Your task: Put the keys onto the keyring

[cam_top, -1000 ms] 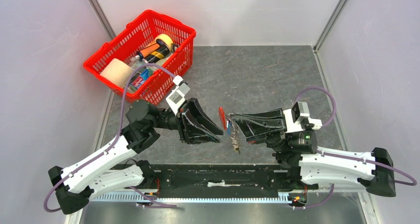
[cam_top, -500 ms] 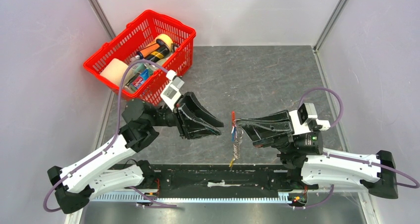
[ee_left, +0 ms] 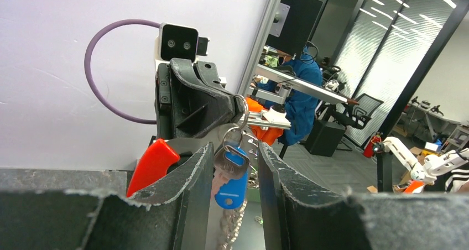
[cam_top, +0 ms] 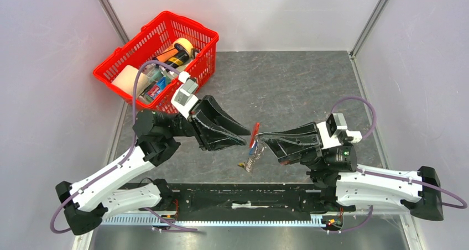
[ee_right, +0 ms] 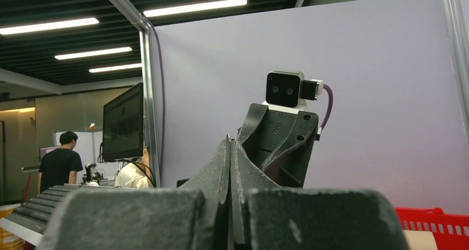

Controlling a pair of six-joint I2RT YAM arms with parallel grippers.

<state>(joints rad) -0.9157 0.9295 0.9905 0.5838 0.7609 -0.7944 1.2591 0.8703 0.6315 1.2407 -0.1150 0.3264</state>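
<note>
Right of the red basket (cam_top: 200, 64) and nearer the arm bases, above the grey table (cam_top: 298, 89), the two grippers meet tip to tip. The right gripper (cam_top: 260, 135) is fully closed and pinches the wire loop of the keyring (cam_top: 254, 134). The keyring's red clip stands on edge just off the fingertips, on the basket side, and its fringe of grey-tan metal pieces (cam_top: 251, 162) dangles toward the bases. The left gripper (cam_top: 246, 137) is roughly half open, tips just beside the clip, with nothing visibly clamped. In the left wrist view the blue key (ee_left: 232, 190) hangs from the ring in the gap between the left fingers (ee_left: 188, 200), close to both; contact can't be told. In the right wrist view the right fingers (ee_right: 218, 178) are pressed flat together, with a thin metal tip poking out at the top. Inside the basket are a yellow tape roll (cam_top: 185, 45), an orange-and-black bottle (cam_top: 171, 56), a cream roll (cam_top: 128, 78) and a blue packet (cam_top: 157, 87). The print on the packet and bottle is too small to read.
</note>
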